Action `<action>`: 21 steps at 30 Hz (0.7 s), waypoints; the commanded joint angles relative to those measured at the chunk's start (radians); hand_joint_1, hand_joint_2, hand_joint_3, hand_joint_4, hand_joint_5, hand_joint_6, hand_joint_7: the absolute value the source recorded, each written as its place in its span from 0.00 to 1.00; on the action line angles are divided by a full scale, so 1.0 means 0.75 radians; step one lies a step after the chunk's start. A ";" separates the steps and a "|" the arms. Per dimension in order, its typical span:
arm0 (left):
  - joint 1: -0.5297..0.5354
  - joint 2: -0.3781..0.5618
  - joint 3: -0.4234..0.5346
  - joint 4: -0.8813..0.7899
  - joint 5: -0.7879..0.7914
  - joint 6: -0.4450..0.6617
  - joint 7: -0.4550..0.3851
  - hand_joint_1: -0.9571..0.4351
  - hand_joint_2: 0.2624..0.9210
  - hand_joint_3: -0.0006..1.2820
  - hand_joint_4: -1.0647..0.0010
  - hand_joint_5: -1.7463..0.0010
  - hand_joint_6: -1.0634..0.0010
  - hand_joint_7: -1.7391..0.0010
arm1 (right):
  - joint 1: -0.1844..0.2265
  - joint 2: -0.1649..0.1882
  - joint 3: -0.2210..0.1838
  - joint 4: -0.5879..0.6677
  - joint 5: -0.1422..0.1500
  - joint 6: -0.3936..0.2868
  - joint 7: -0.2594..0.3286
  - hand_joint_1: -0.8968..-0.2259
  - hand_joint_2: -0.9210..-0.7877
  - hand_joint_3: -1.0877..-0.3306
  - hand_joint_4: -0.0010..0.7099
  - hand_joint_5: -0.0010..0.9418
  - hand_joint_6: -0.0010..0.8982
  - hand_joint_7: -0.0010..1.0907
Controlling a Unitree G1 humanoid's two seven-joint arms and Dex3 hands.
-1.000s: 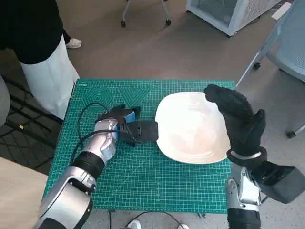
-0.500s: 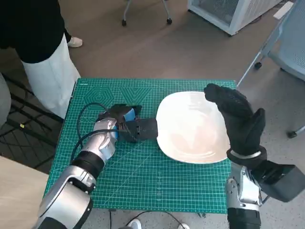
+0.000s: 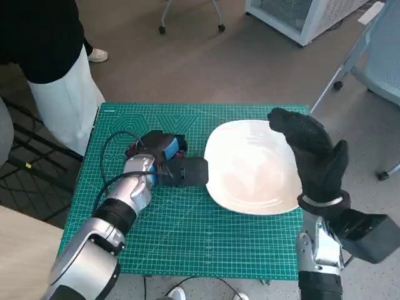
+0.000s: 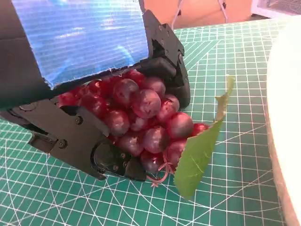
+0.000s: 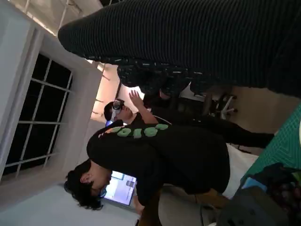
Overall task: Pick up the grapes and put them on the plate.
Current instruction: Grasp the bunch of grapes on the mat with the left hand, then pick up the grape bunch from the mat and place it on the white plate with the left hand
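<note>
Left hand (image 3: 164,157) has tipped up since a second ago; blue-taped back faces up more. Grapes (image 4: 136,117) now gripped under its palm, dark red showing at its far side. Green leaf (image 4: 200,151) pokes out past fingers.

Dark red-purple grapes (image 4: 141,120) with one flat green leaf (image 4: 200,155). Plain white plate (image 3: 250,165). Teal-green cutting mat (image 3: 187,231) printed with a pale grid and line shapes. Black left hand (image 3: 164,157) with shiny blue tape across the back. Black knitted glove on the right hand (image 3: 312,156). Pale silvery forearms. Black top and white trousers on the person (image 3: 53,59). Brownish-grey floor (image 3: 187,62).
</note>
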State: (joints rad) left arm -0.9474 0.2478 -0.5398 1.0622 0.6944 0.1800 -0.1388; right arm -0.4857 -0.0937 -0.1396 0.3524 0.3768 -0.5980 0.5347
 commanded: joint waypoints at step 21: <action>0.052 0.003 -0.018 0.040 -0.001 0.019 -0.072 0.69 1.00 0.10 0.40 0.21 0.44 0.40 | -0.005 -0.004 -0.004 0.038 -0.017 -0.010 0.000 0.69 0.00 0.67 0.39 0.00 0.00 0.54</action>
State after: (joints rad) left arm -0.9498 0.2518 -0.5439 1.0561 0.6989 0.1926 -0.1639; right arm -0.4933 -0.0938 -0.1404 0.3673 0.3683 -0.6088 0.5336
